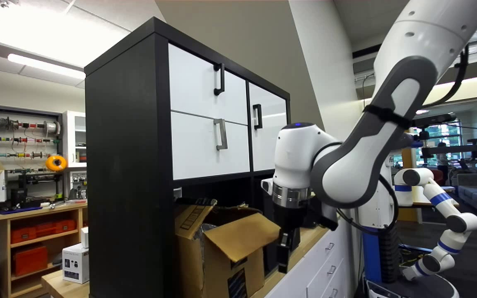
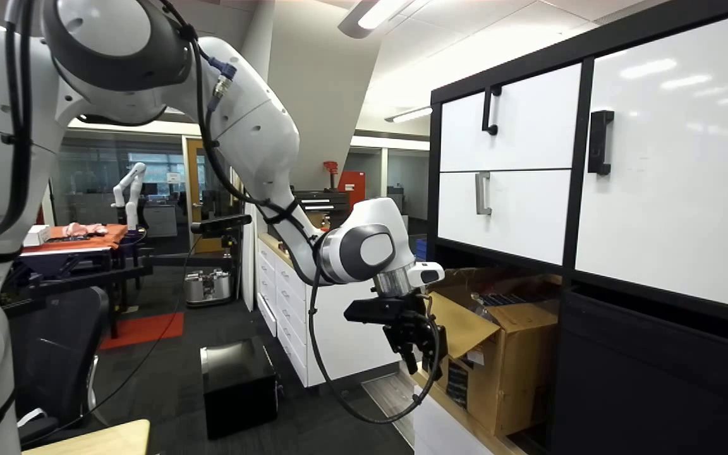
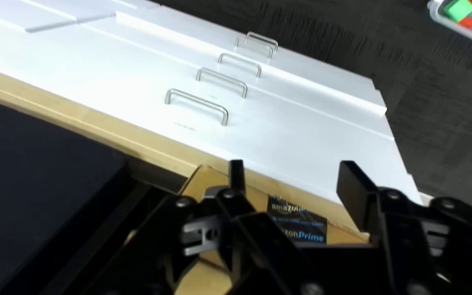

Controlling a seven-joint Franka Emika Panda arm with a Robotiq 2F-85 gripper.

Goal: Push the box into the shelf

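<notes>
The shelf (image 1: 122,145), largest of all from where I stand: a tall black cabinet, white drawer fronts (image 1: 197,153) above, a dark lower compartment (image 1: 230,190) beneath. The table (image 3: 76,119): a wooden top at the shelf's foot, its front edge running along above white drawers (image 1: 317,273). The arm (image 1: 371,153): white with dark grey joint covers, reaching in front of the shelf and bent so that its last link points down. The box (image 1: 218,256): brown cardboard, upright on the table, partly inside the lower compartment below the two stacked drawer fronts, its front part standing out toward the table's edge. Its top flaps (image 1: 244,236) are loose; one slants outward over the front face. The end effector (image 3: 291,180): black, pointing downward at the box's front near that flap, released, its two fingers (image 3: 355,192) well apart. Whether either finger touches the cardboard I cannot tell. The small white box (image 1: 75,263): printed with dark pictures, on a wooden surface beyond the shelf's side panel in an exterior view. The handles (image 1: 222,78): black on the upper of the stacked drawer fronts, grey on the lower, in both exterior views. The tape (image 3: 297,220): a black strip on the box's front face, lettered "amazon" and "Prime", visible between the fingers in the wrist view.
</notes>
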